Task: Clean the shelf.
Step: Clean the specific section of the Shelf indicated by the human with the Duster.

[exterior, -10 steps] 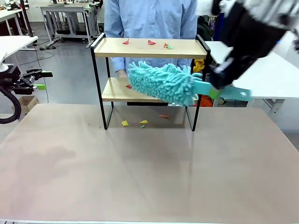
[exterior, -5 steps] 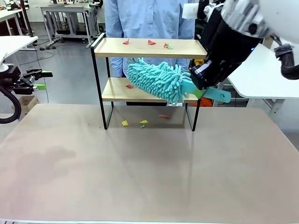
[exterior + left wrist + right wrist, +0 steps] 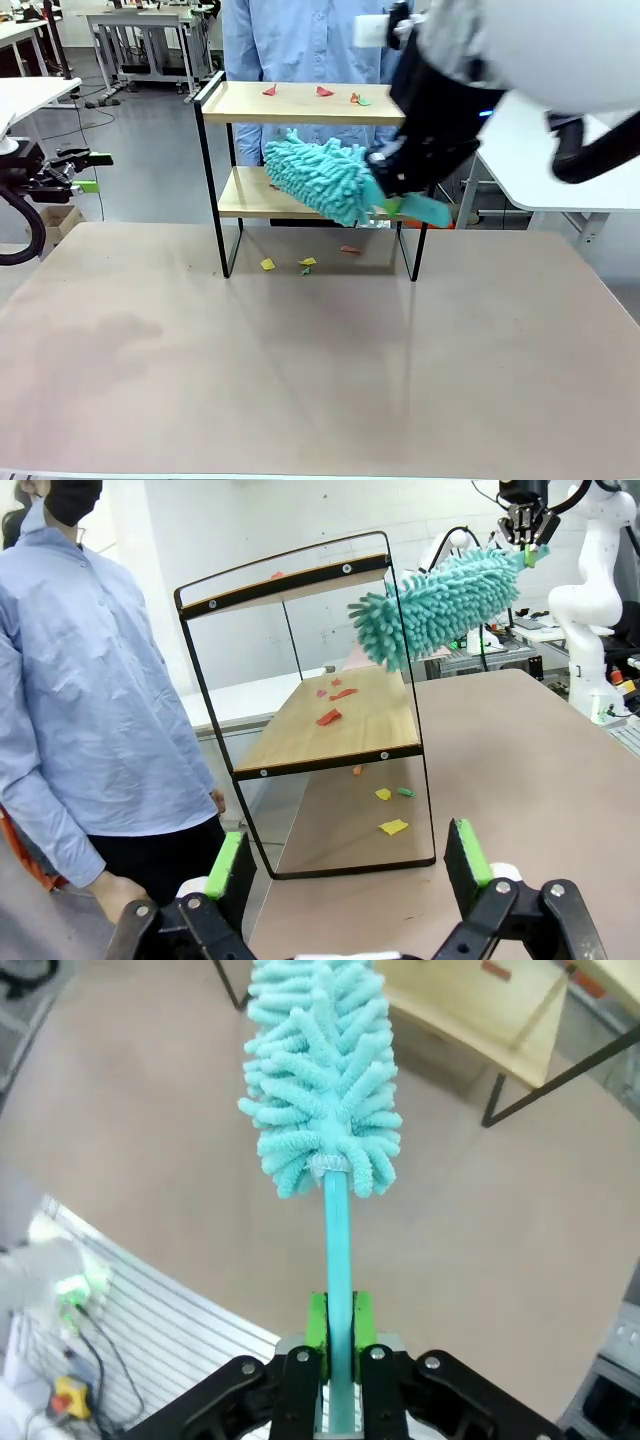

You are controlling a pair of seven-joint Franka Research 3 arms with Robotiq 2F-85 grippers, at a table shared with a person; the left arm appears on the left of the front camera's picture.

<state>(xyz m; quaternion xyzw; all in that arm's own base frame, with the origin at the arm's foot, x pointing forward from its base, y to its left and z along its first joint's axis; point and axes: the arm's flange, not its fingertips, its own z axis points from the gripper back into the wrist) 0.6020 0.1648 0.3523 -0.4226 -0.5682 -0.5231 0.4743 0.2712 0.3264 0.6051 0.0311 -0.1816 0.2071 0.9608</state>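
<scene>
I see the shelf [image 3: 320, 104] standing at the twelve o'clock edge of the bench [image 3: 300, 360], with paper scraps [image 3: 323, 91] on its top board. A fluffy teal duster [image 3: 318, 178] hangs before the lower tier, its handle clamped in my right tool [image 3: 338, 1345]. My left tool [image 3: 345, 855], at nine o'clock, has its fingers apart and holds nothing.

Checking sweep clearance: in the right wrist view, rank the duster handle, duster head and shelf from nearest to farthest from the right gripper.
1. Duster handle, clamped in the right gripper.
2. Duster head, straight ahead.
3. Shelf, beyond, upper right.
</scene>
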